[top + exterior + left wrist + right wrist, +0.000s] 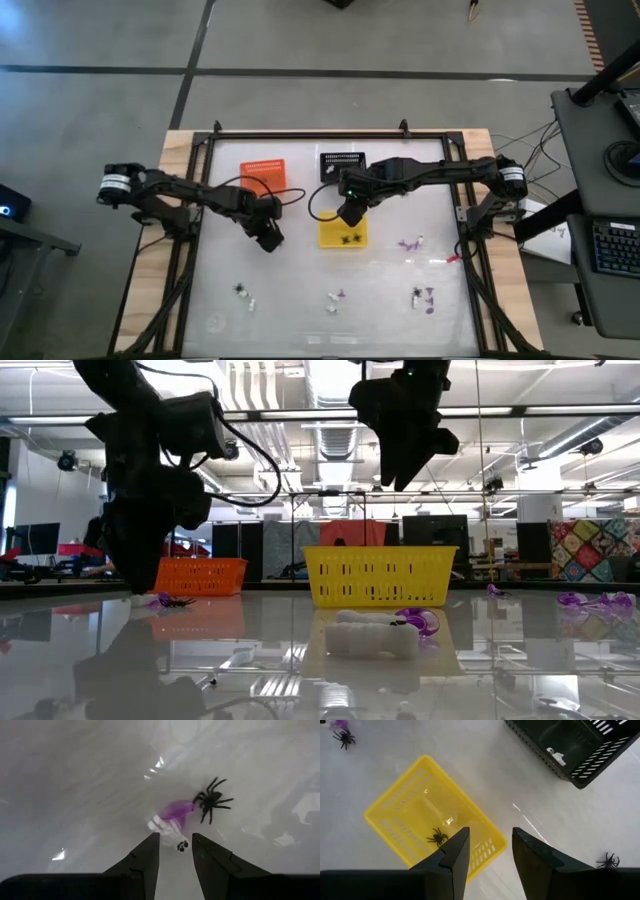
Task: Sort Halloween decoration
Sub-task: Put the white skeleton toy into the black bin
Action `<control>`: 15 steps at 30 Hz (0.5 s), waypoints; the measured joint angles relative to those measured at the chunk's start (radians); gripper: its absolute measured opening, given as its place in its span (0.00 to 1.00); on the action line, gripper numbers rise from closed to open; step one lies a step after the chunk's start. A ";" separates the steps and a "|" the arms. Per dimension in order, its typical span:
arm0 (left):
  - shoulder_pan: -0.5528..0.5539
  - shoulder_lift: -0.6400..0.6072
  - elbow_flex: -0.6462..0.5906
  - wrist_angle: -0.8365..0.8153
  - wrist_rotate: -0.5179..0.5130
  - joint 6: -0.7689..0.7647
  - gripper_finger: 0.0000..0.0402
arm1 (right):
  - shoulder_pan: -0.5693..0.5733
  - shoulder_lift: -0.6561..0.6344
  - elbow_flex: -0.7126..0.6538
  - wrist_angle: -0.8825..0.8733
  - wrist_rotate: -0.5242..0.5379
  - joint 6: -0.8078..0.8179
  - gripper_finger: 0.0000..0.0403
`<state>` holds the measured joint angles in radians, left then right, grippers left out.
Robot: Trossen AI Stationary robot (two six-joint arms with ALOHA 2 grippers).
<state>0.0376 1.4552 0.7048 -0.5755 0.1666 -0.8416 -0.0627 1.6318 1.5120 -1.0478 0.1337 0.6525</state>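
Observation:
My left gripper (268, 237) hangs open and empty above the table, left of the yellow basket (342, 232). In its wrist view the open fingers (176, 845) stand above a purple piece (176, 811), a white piece (167, 829) and a black spider (212, 802), all lying on the table. My right gripper (350, 212) is open and empty above the yellow basket (432, 832), which holds a black spider (438, 837). The black basket (570, 747) holds a white piece (556, 755).
The orange basket (264, 175) and the black basket (342, 165) stand at the far side. Loose pieces (408, 243) lie near the front edge (240, 290) (335, 297) (425, 298) and right of the yellow basket. A metal frame (330, 133) borders the table.

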 joint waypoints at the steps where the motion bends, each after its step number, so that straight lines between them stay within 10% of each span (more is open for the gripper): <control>1: 0.000 0.009 0.000 0.000 0.000 -0.004 0.25 | 0.000 0.000 0.000 0.001 0.000 0.000 0.34; 15: 0.000 0.083 0.004 -0.002 -0.006 0.032 0.21 | 0.000 0.000 0.000 0.005 0.000 -0.003 0.34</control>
<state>0.0380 1.5383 0.7090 -0.5775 0.1606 -0.8092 -0.0631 1.6318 1.5116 -1.0428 0.1341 0.6498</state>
